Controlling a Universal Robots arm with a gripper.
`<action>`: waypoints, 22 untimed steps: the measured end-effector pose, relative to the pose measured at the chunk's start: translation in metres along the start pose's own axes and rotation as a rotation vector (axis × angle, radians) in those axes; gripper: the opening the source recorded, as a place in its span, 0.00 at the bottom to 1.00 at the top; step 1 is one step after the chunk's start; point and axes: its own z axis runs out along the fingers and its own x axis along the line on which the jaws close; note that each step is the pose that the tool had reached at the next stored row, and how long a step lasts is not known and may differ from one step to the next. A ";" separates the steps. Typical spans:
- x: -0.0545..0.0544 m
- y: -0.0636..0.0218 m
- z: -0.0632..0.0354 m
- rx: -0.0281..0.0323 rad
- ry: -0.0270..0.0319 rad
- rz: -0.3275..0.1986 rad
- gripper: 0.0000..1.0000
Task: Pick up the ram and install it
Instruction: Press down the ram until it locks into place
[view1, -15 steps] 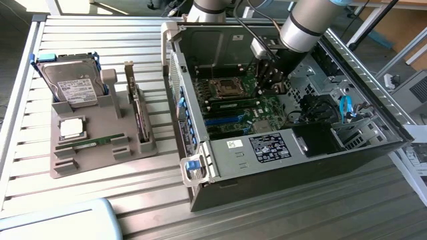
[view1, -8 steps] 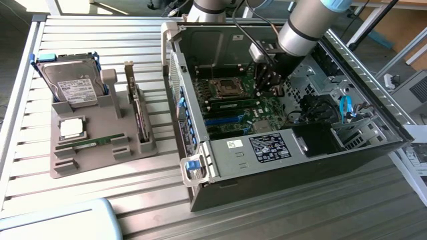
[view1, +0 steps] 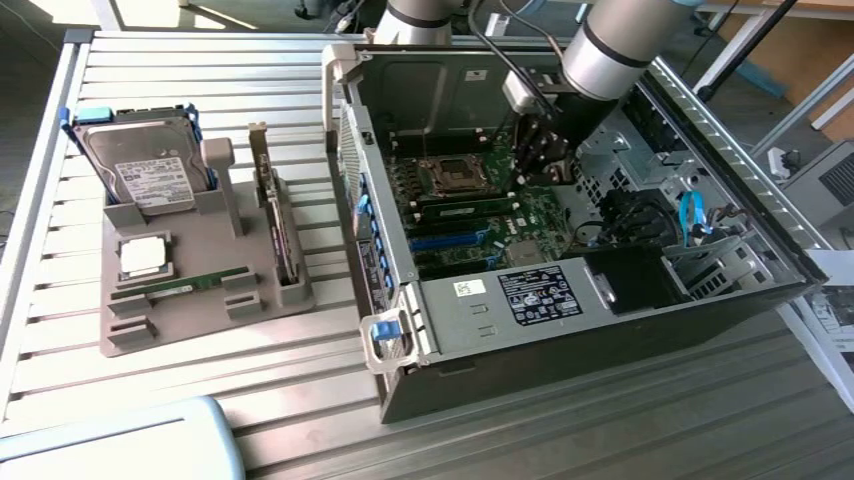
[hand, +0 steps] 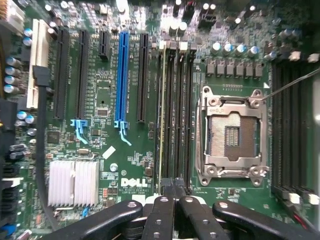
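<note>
My gripper (view1: 545, 172) hangs inside the open computer case (view1: 747, 215), over the motherboard (hand: 125, 165) beside the processor socket (hand: 232, 132). Its fingers are shut together with nothing between them. In the wrist view the gripper (hand: 175, 190) sits over the near end of the black memory slots (hand: 176, 110). A thin green ram (hand: 161, 115) stands edge-up in the slot alongside the fingertips; whether they touch it I cannot tell. In the exterior view it shows as a green strip, the ram (view1: 467, 208), below the socket. Another green ram stick (view1: 180, 287) lies in the grey parts tray (view1: 200, 320).
The tray on the exterior view's left also holds a hard drive (view1: 140, 170), a silver processor chip (view1: 143, 255) and an upright expansion card (view1: 274, 230). Case walls, a blue cable (view1: 691, 215) and a heatsink (hand: 73, 182) surround the board. The slatted metal table (view1: 601, 420) lies around the case.
</note>
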 end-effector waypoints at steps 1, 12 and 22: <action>0.000 0.0001 -0.0011 0.0000 0.0000 0.000 0.11; 0.008 -0.0005 0.0031 -0.0012 -0.0004 0.002 0.11; 0.009 -0.0024 0.0144 -0.0096 -0.0008 0.002 0.11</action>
